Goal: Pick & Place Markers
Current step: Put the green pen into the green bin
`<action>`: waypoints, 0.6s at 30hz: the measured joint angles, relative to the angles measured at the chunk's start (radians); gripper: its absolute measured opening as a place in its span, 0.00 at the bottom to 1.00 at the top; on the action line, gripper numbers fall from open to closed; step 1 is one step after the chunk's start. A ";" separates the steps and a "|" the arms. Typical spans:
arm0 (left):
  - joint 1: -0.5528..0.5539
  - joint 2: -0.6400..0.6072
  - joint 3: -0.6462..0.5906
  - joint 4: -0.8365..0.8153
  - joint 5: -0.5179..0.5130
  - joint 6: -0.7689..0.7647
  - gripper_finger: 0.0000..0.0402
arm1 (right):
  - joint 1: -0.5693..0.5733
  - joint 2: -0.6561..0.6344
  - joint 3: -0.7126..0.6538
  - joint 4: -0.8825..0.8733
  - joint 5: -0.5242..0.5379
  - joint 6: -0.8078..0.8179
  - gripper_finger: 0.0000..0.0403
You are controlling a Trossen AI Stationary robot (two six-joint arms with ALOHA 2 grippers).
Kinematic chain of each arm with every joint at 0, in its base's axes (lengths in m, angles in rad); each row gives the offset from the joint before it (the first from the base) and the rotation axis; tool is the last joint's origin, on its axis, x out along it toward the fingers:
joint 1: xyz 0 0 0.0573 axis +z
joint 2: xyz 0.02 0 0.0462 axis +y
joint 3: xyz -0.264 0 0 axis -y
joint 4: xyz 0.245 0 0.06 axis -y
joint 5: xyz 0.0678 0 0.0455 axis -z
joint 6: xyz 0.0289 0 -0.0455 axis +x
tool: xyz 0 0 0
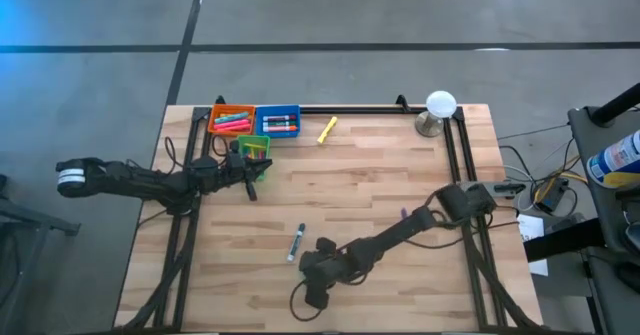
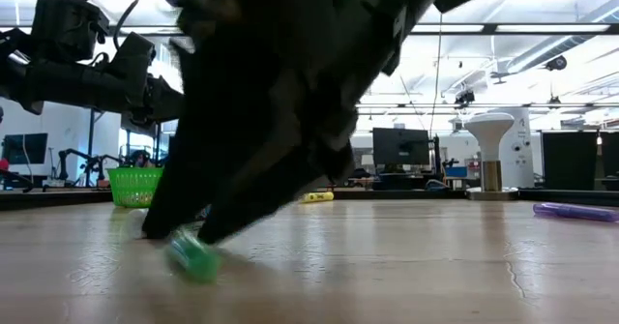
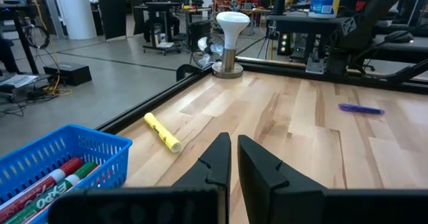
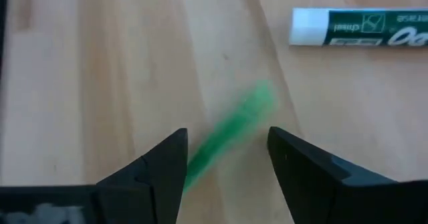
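A green marker [image 4: 231, 140] lies on the wooden table between the fingers of my open right gripper [image 4: 227, 140], which slants down over it near the table's front [image 1: 318, 280]; its image is smeared. A white-barrelled marker [image 4: 361, 27] lies just beyond it [image 1: 297, 242]. A yellow marker [image 1: 327, 130] lies near the far edge and a purple one [image 3: 361, 108] toward the right. My left gripper [image 3: 234, 164] is shut with nothing in it and hovers level beside the green bin [image 1: 255, 150]. My right gripper is open and comes slanting down from above, one finger [image 4: 160, 167] on each side of the green marker's body [image 4: 214, 157], which lies on the table. I cannot tell whether either finger touches it.
An orange bin [image 1: 230, 120] and a blue bin [image 1: 278, 122] holding markers stand at the far left next to the green bin. A white mushroom-shaped stand [image 1: 440, 110] sits at the far right corner. Black frame rails [image 1: 360, 109] run along the table's edges.
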 joint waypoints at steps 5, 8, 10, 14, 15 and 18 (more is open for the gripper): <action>0.000 0.004 0.000 -0.008 -0.006 -0.001 0.06 | 0.000 0.079 0.181 -0.229 0.007 -0.036 0.48; 0.000 0.006 0.000 -0.007 -0.006 -0.002 0.06 | 0.001 0.094 0.237 -0.310 0.010 -0.079 0.42; 0.000 0.006 0.000 -0.007 -0.006 -0.002 0.06 | 0.001 0.094 0.245 -0.356 0.020 -0.097 0.37; 0.000 0.006 0.000 -0.010 -0.006 -0.005 0.06 | 0.001 0.075 0.225 -0.401 0.024 -0.125 0.27; 0.000 0.006 0.000 -0.015 -0.006 -0.013 0.06 | 0.001 0.069 0.215 -0.408 0.021 -0.132 0.25; 0.000 0.006 0.000 -0.042 -0.005 -0.044 0.06 | -0.001 0.048 0.178 -0.414 0.020 -0.161 0.19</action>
